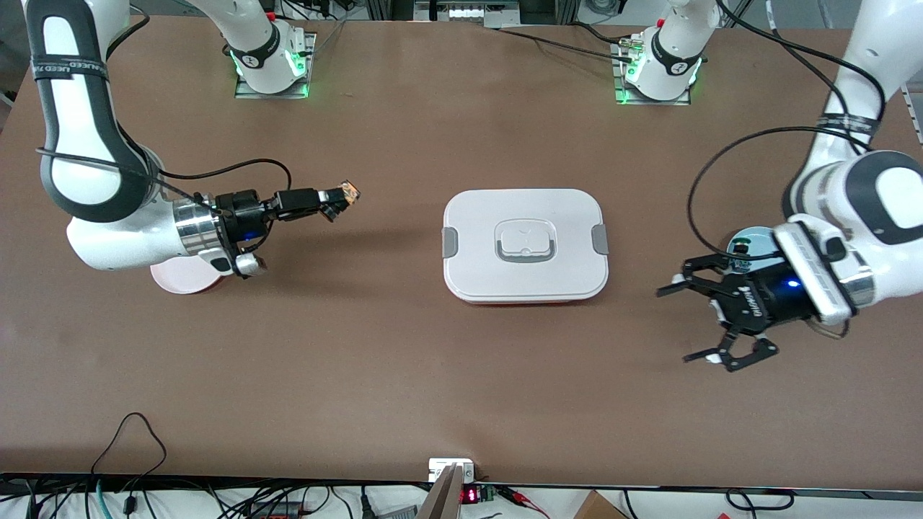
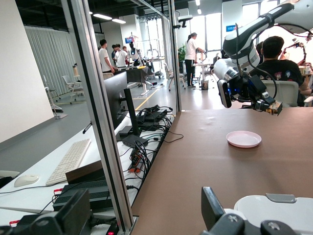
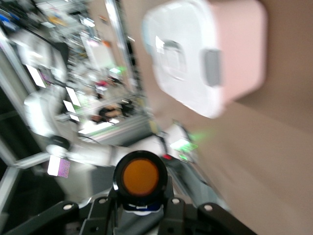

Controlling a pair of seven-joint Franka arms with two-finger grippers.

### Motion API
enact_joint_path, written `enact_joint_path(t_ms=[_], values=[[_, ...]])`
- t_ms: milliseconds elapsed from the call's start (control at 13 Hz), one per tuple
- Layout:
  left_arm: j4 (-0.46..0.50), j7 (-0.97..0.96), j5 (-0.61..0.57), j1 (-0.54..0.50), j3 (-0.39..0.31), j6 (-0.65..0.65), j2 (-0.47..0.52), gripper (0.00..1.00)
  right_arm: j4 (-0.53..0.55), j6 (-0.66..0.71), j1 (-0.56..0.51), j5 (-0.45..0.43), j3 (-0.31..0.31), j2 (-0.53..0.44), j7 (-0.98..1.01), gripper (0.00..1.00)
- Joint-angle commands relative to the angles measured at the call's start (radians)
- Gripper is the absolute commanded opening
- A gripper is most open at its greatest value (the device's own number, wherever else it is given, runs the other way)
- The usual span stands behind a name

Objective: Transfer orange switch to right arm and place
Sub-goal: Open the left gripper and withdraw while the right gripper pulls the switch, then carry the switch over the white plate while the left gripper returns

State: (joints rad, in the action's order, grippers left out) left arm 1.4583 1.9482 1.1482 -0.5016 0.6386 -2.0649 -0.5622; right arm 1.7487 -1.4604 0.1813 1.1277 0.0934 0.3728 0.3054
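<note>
Orange switch (image 1: 350, 192) pinched in right gripper (image 1: 337, 200) (airborne).

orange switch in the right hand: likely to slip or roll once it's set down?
Probably rigid and very light: the orange switch is tiny, pinched at the right hand tips. Its round cap may let it tip or roll. A slight grip shift could drop it.

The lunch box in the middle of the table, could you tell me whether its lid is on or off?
On. The white lid covers the lunch box, with grey side latches at both ends and its handle lying flat.
</note>
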Motion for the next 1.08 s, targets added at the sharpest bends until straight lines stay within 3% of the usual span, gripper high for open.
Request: enact_joint_path(t_ms=[0,232,386,540,695,849,1004], values=[[-0.067,-0.031,-0.057,0.008,-0.008,0.043,-0.05,1.0,0.003,0.018,-0.011,-0.236,-0.007,-0.051,0.058,0.0],[-0.04,-0.161,-0.128,0.008,-0.071,0.084,0.062,1.0,-0.001,0.017,-0.045,-0.553,-0.007,-0.052,0.241,0.0],[0.037,-0.346,-0.157,0.058,-0.205,0.109,0.213,1.0,-0.003,0.011,-0.066,-0.742,-0.007,-0.054,0.367,0.0],[0.071,-0.528,-0.287,0.188,-0.372,0.109,0.332,1.0,-0.003,-0.012,-0.068,-0.934,-0.007,-0.06,0.469,0.0],[0.109,-0.763,-0.434,0.225,-0.422,0.106,0.404,1.0,-0.006,-0.07,-0.066,-1.104,-0.007,-0.068,0.524,0.0],[0.146,-0.984,-0.704,0.254,-0.451,0.109,0.473,1.0,0.002,-0.159,-0.066,-1.216,-0.007,-0.066,0.616,0.0],[0.188,-1.144,-0.876,0.328,-0.535,0.108,0.513,1.0,0.026,-0.263,-0.068,-1.314,-0.007,-0.058,0.69,0.0]])
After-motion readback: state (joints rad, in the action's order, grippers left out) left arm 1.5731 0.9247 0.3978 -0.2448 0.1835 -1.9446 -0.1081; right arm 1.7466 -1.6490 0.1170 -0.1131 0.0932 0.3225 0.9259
